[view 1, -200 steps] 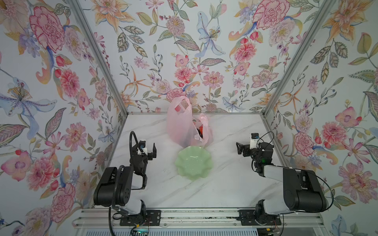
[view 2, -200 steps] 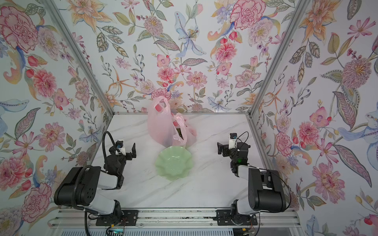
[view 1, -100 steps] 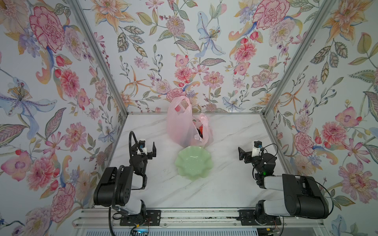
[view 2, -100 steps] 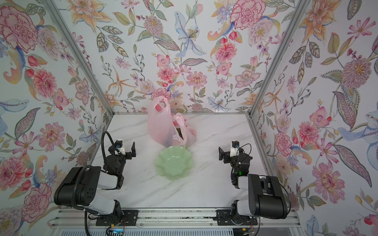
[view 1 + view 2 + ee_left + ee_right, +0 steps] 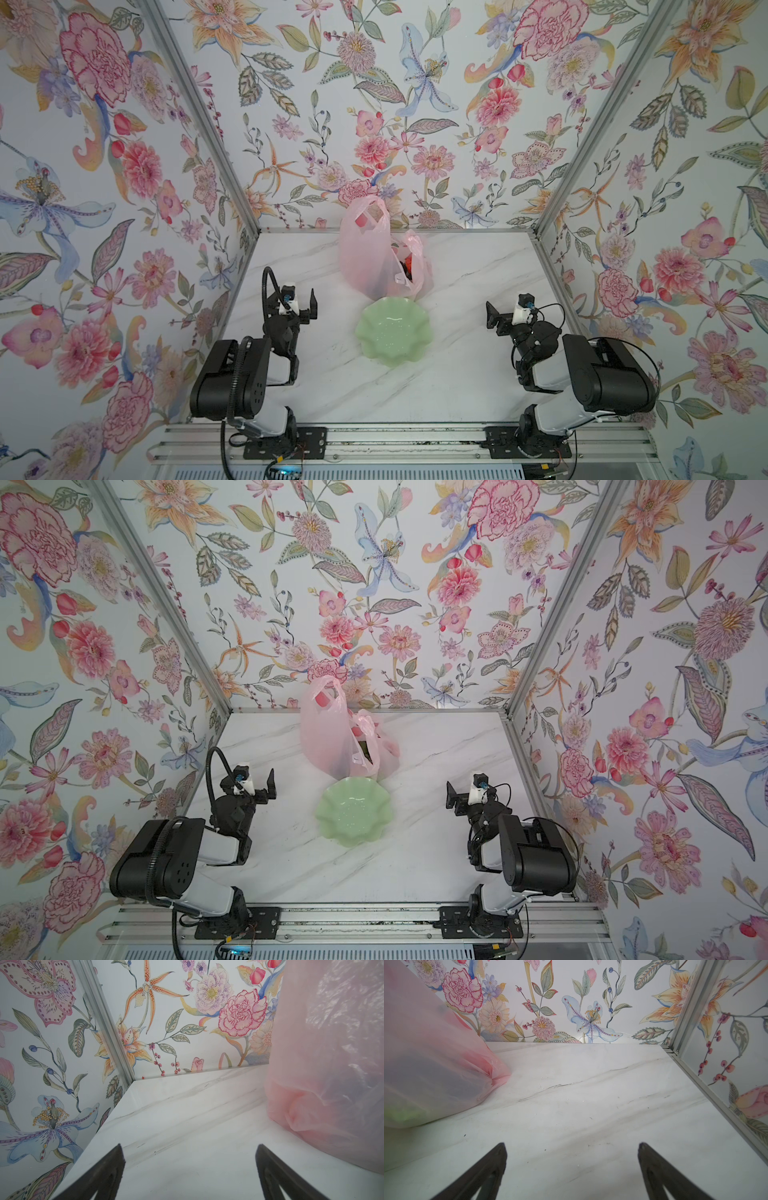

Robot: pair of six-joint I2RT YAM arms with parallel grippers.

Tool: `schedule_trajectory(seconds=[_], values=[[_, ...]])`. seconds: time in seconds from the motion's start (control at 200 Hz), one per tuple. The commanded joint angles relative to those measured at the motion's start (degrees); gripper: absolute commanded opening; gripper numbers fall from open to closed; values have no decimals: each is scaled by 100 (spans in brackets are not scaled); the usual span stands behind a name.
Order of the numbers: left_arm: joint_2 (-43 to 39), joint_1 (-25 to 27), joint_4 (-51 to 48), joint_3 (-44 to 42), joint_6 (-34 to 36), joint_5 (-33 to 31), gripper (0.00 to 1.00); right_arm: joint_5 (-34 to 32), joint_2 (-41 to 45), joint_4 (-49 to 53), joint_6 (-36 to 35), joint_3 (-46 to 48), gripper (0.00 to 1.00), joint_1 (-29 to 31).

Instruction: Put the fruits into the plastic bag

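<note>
The fruits (image 5: pixel 408 262) sit inside the bag (image 5: pixel 368 257) just behind the dish (image 5: pixel 392 332) — job looks done. The left gripper (image 5: pixel 190 1147) and right gripper (image 5: pixel 572 1144) are wide open and empty, off to each side of the dish — best not bump the bag

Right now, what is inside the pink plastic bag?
In the plastic bag, through its mouth, a red fruit and something dark show; a green blur shows through the film. Crinkled plastic hides the rest.
</note>
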State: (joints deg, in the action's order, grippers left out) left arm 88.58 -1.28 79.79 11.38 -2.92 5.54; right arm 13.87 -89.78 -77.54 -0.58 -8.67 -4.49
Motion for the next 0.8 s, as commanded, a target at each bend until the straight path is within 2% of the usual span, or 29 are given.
schedule_trajectory(seconds=[0.0,0.07,0.185,0.24,0.791], values=[[41,11,265,-57,47,-69,99,-169,73,818,15,-540,99,47],[37,14,266,-57,49,-63,99,-880,135,1500,-181,-837,99,393],[38,14,265,-57,54,-68,99,-1025,120,1464,-169,-824,99,423],[39,14,270,-57,54,-65,99,-1296,110,1501,-107,-855,99,449],[37,16,266,-57,54,-67,99,-1594,117,1468,-197,-832,99,602]])
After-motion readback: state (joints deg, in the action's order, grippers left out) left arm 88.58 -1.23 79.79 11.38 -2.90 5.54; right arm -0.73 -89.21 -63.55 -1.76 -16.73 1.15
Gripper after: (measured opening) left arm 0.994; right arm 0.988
